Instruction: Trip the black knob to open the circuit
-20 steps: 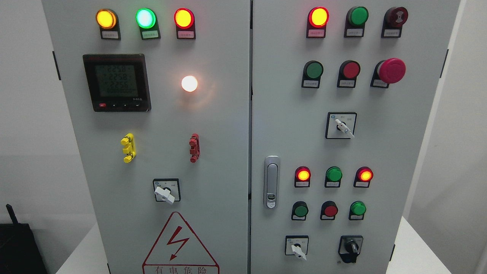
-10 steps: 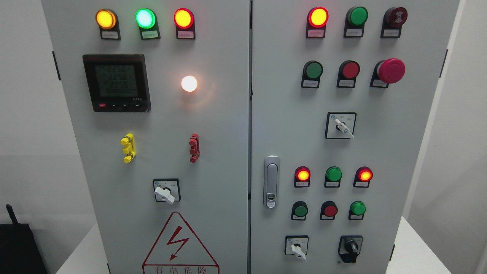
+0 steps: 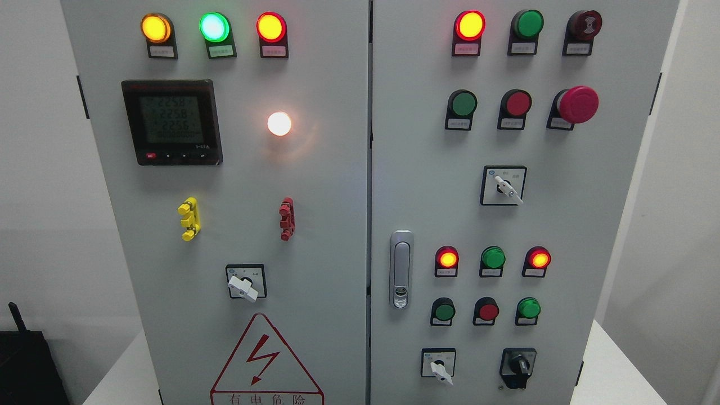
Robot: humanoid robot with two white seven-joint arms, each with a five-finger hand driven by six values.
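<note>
Head view shows no hand, so grip state cannot be told. Black rotary knob (image 3: 518, 367), low on the cabinet's right door (image 3: 427, 185), looks rigid and spring-detented; pinch its raised bar.

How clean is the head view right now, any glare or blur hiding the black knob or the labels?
Head view: the black knob is sharp and glare-free; the white lamp blooms onto the left door; the meter digits look washed out; the small button labels are too blurry to read.

The cabinet (image 3: 337, 225) is showing one black knob (image 3: 518, 367), three white selector switches (image 3: 243, 287) and one meter (image 3: 171, 122).
</note>
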